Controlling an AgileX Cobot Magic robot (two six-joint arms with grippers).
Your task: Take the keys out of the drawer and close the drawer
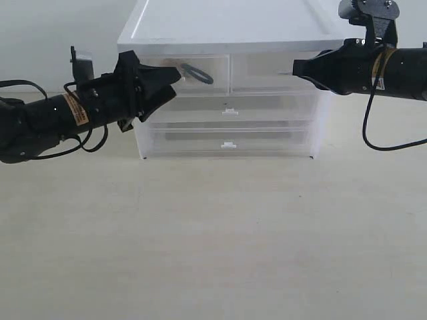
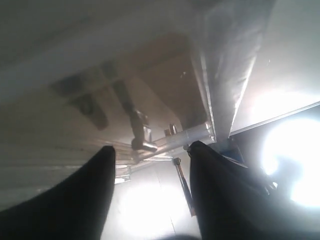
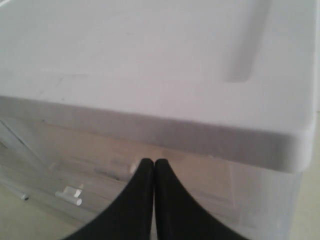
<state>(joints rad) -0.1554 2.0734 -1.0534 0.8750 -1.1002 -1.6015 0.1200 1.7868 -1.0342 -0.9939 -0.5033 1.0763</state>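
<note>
Exterior view: left gripper [image 1: 175, 83] at drawer [image 1: 213, 83] edge

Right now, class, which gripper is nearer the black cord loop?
Left. The left gripper, open, sits just beside the black cord loop at the upper left drawer; the right gripper, shut, is across at the upper right drawer.

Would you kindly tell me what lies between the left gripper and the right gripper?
In the exterior view: the black cord loop of the keys beside the left gripper, then the right half-width drawer up to the right gripper.
</note>
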